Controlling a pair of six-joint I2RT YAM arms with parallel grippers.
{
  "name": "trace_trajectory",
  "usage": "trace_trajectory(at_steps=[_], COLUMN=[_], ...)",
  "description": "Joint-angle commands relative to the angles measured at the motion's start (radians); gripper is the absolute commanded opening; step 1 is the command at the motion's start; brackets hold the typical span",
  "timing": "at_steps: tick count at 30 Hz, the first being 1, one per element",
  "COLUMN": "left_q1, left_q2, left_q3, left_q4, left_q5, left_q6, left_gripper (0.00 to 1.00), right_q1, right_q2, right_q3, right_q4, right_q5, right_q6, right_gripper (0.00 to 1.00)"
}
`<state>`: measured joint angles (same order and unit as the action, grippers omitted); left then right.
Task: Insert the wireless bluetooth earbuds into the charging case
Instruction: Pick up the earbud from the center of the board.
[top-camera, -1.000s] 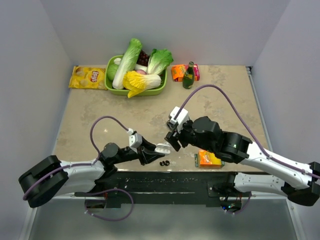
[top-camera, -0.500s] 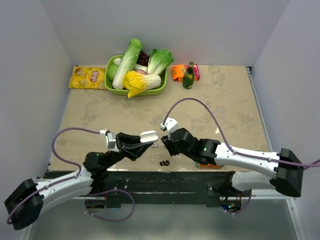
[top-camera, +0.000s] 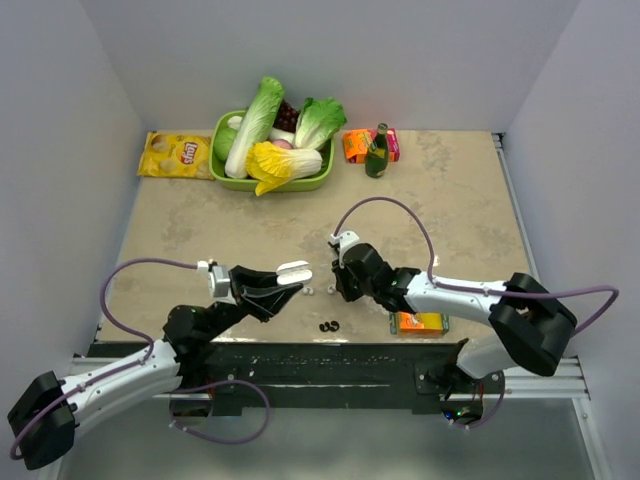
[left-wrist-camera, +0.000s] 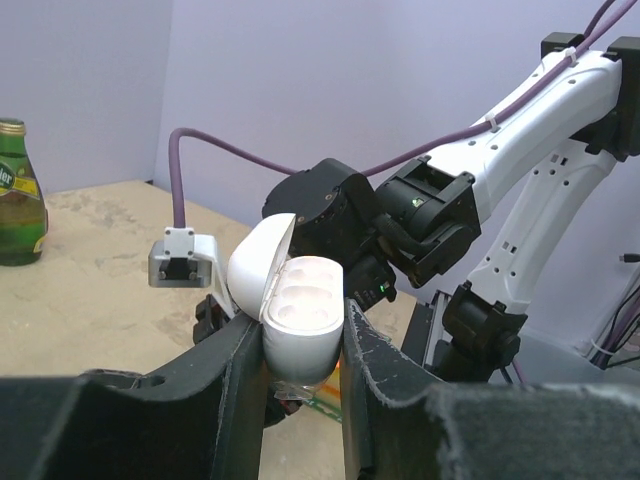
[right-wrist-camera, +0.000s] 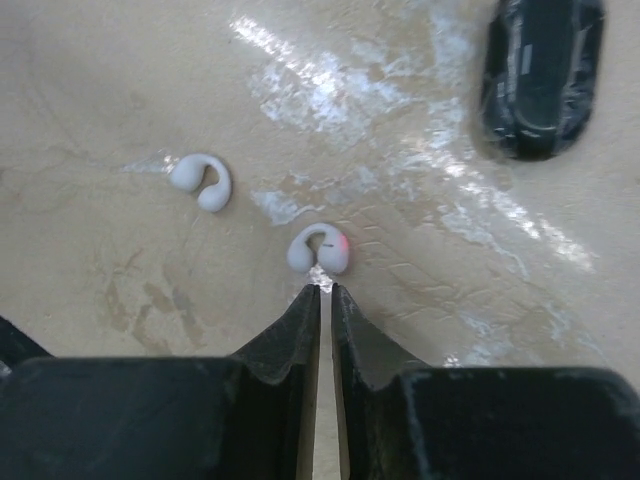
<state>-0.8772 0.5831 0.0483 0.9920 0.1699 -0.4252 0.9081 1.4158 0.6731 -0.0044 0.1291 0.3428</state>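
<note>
1. The right arm (top-camera: 450, 295) is lying lower and flatter across the table (top-camera: 450, 200) than a second ago. Its claw is narrowing from a wide spread. Meanwhile the left arm (top-camera: 120, 365) is carrying the case further left and farther from the near edge.
2. The left claw (left-wrist-camera: 303, 345) is pinching the white charging case (left-wrist-camera: 300, 305) by its sides. It is holding the case above the table with the lid open and both wells empty.
3. The right claw (right-wrist-camera: 321, 292) is pointing down at the table with its fingers pressed almost together. Only a thin slit is showing between them, with nothing visible in it.
4. As I judge it, the risk is that the claw is closing just short of the target. If the tips are meeting on the near side of the earbud, they are likely nudging or flicking it away rather than gripping it. On this glossy surface so small a piece would be skidding easily.
5. A white earbud (right-wrist-camera: 318, 248) is lying on the table just left of those fingertips, its open curve facing them. I cannot tell whether the tips are touching it.
6. A second white earbud (right-wrist-camera: 201, 181) is resting a little further left, toward the held case.
7. The black earbuds (top-camera: 328, 326) are sitting together near the table's near edge, apart from both claws.
</note>
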Motion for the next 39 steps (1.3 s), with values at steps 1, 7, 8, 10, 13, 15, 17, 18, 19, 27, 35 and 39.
trace_trajectory(at_steps=[1,7,8,10,13,15,17,18,19,27,35,39], left_q1=[0.006,0.006,0.006,0.006,0.006,0.006,0.006,0.006,0.006,0.006,0.006,0.006], left_q2=[0.011,-0.02,-0.026,-0.034,-0.038,-0.04,-0.043,-0.045,-0.046,-0.054,-0.023,-0.005], left_q3=[-0.222,-0.235,-0.237,-0.232,-0.234,-0.234,-0.234,-0.232,-0.232,-0.225,-0.22,-0.222], left_q4=[0.02,0.025,0.02,0.008,-0.004,-0.007,-0.013,-0.016,-0.019,-0.032,-0.026,-0.009], left_q5=[-0.004,0.005,0.005,0.006,0.01,0.011,0.014,0.014,0.014,0.023,0.029,0.034], left_q6=[0.025,0.016,0.016,0.016,0.016,0.014,0.014,0.014,0.014,0.019,0.031,0.029], left_gripper=[0.0,0.0,0.0,0.0,0.0,0.0,0.0,0.0,0.0,0.0,0.0,0.0], right_q1=[0.005,0.006,0.006,0.006,0.006,0.006,0.006,0.006,0.006,0.006,0.006,0.006], right_q2=[0.012,0.049,0.069,0.092,0.15,0.187,0.207,0.206,0.198,0.037,-0.026,-0.008], right_q3=[-0.03,0.006,0.017,0.046,0.091,0.112,0.12,0.125,0.12,-0.013,-0.129,-0.122], right_q4=[0.174,0.213,0.213,0.216,0.207,0.208,0.208,0.207,0.208,0.202,0.21,0.195], right_q5=[-0.121,-0.146,-0.148,-0.148,-0.154,-0.155,-0.155,-0.149,-0.138,-0.131,-0.079,-0.046], right_q6=[0.035,0.018,0.01,0.002,-0.024,-0.037,-0.039,-0.038,-0.031,0.004,0.058,0.068], right_gripper=[0.14,0.25,0.27,0.3,0.31,0.32,0.31,0.31,0.29,0.19,0.1,0.08])
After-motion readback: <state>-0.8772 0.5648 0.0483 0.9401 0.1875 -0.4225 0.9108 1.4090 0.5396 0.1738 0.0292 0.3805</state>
